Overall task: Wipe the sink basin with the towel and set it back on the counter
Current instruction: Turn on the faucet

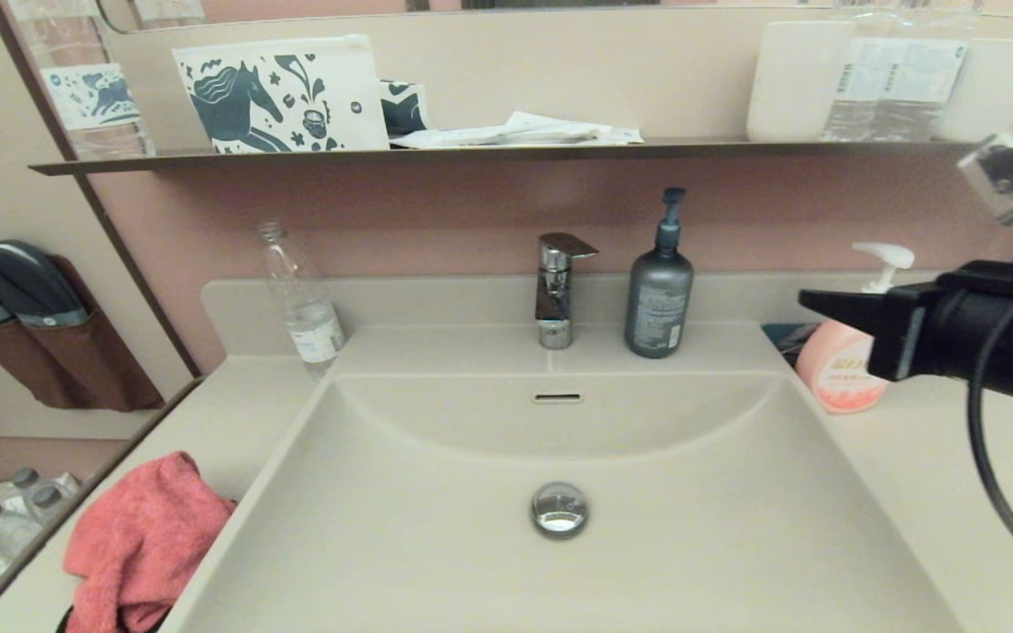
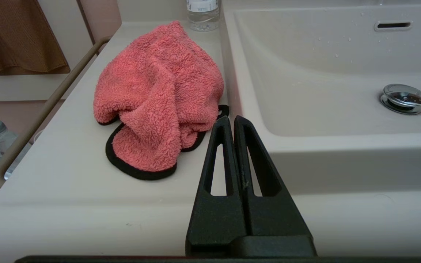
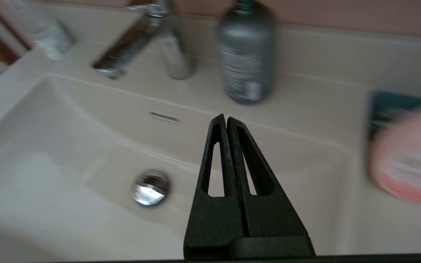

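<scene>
Lying crumpled on the tabletop (image 1: 234, 413) just left of the sink basin (image 1: 436, 563), the towel (image 1: 142, 541) looks untouched. Both the right gripper (image 3: 227, 118), over the basin, and the left gripper (image 2: 228, 118), near the towel, are pressed together. Probably no wiping yet.

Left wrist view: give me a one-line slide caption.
Shut left gripper hovers by the crumpled towel on the counter, beside the sink basin.
</scene>
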### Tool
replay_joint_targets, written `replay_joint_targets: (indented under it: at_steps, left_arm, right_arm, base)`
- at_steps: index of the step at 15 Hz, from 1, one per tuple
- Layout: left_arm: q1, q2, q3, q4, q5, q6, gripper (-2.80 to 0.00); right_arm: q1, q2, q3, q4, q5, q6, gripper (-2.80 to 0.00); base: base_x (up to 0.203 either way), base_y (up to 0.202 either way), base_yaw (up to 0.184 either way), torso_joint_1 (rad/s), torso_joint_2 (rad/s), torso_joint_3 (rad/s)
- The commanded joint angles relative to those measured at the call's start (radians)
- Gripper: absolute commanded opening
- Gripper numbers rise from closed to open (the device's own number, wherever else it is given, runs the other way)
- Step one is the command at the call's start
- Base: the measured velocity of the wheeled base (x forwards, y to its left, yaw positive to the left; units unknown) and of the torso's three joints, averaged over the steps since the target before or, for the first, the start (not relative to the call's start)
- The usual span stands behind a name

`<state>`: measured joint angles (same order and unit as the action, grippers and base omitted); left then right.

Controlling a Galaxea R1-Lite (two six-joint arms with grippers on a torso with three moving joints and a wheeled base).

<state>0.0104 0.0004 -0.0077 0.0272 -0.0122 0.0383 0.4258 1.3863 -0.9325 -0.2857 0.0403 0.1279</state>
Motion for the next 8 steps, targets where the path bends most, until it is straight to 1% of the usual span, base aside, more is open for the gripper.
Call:
replay_joint_targets:
  at_steps: [1, 3, 5, 6, 8]
  left_arm:
    - [0.0, 0.0, 0.0, 0.0, 0.0, 0.0, -2.8]
    - [0.0, 0.0, 0.0, 0.0, 0.0, 0.0, -2.8]
    - [0.0, 0.0, 0.0, 0.0, 0.0, 0.0, -2.8]
    - [0.0, 0.0, 0.0, 0.0, 0.0, 0.0, -2.8]
    - [0.0, 0.0, 0.0, 0.0, 0.0, 0.0, -2.8]
  right_arm:
    - [0.078, 0.186, -0.109, -0.008, -0.025, 0.003, -2.8]
    - [0.103, 0.267, -0.158, -0.044, -0.049, -0.011, -2.8]
    - [0.109, 0.375, -0.197, -0.123, -0.087, -0.068, -2.8]
    - [0.117, 0.44, -0.226, -0.183, -0.132, -0.096, -2.8]
    - [0.135, 0.545, -0.308, -0.3, -0.204, -0.122, -2.8]
  base:
    - [0.0, 0.0, 0.0, 0.0, 0.0, 0.0]
    - [0.0, 0.0, 0.0, 0.0, 0.0, 0.0]
    - [0.0, 0.0, 0.0, 0.0, 0.0, 0.0]
    - [0.0, 0.0, 0.0, 0.0, 0.0, 0.0]
    - [0.0, 0.0, 0.0, 0.0, 0.0, 0.0]
